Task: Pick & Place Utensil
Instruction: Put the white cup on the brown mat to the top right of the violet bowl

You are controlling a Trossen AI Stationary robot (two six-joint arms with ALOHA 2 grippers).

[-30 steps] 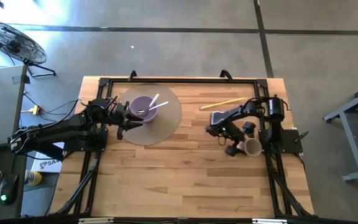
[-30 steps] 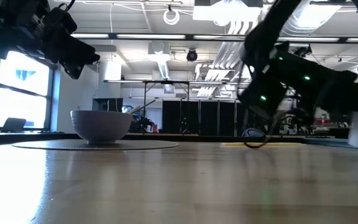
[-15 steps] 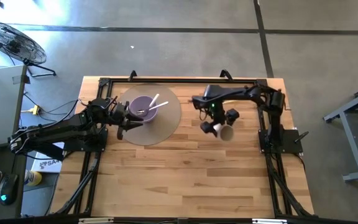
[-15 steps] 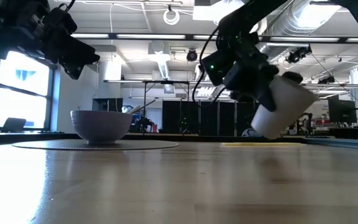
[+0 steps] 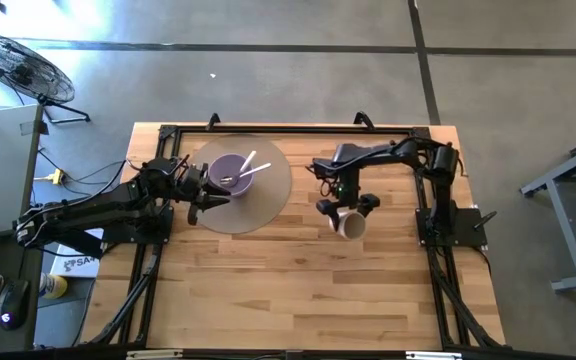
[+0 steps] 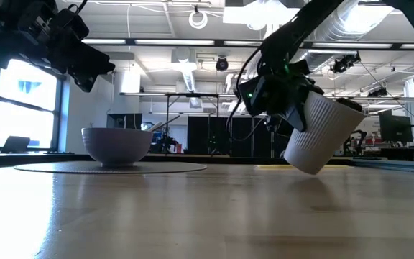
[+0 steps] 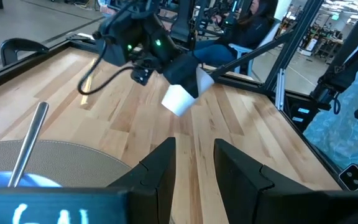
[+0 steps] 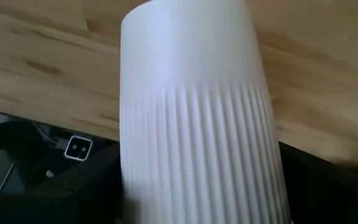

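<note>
Overhead and table-level views share the table [image 5: 298,270]

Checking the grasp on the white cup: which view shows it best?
Low view: the white ribbed cup hangs tilted, clear of the table, in the right gripper. High view shows it small. Left wrist view shows it from afar. Right wrist view is filled by its wall, contact unseen.
</note>
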